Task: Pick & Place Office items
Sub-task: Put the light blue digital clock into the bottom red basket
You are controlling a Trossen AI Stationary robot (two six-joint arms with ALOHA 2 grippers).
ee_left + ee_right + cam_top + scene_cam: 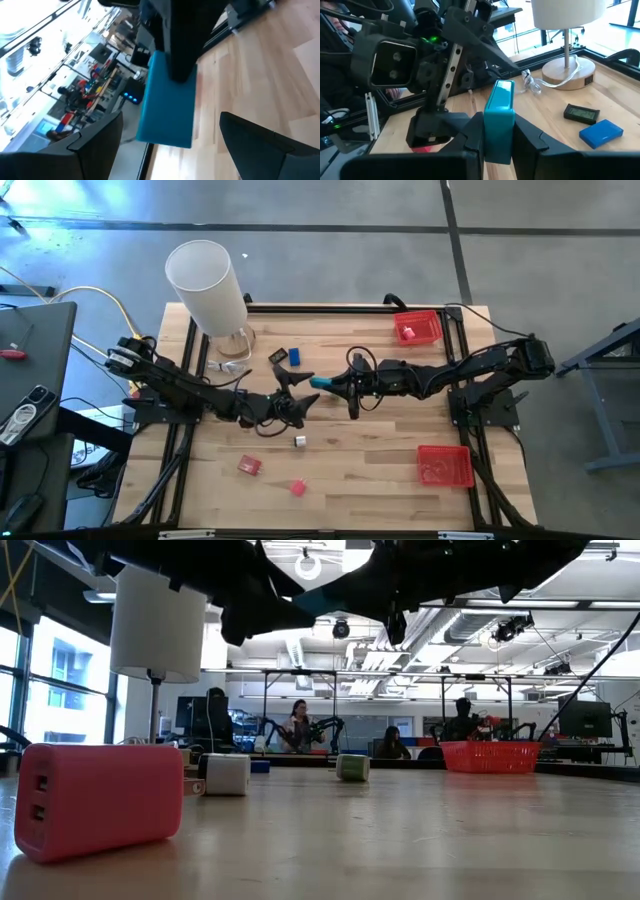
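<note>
My right gripper point(498, 126) is shut on a teal block point(500, 107) and holds it above the middle of the table point(380, 450). My left gripper point(303, 390) faces it from the table's left, open. Its two fingers stand on either side of the teal block's point(167, 100) free end with a gap on each side. Other office items lie on the table: a blue piece point(295, 358), a black piece point(279, 355), a white cube point(300, 441), a red-pink block point(249, 466) and a small pink piece point(298, 488). My right gripper pinches the teal block by its two broad sides point(501, 134) between its two fingers, at the end nearer the wrist. The fingers come level from the table's right and lie along the block. The block stands on edge, roughly level, lifted clear of the table, with its free end point(316, 382) toward the left gripper.
A tall white cylinder lamp point(207, 285) stands at the far left on a round wooden base point(567, 72), with a cord beside it. One red tray point(418, 327) sits at the far right, another point(444, 465) at the near right. People sit in the room beyond the table.
</note>
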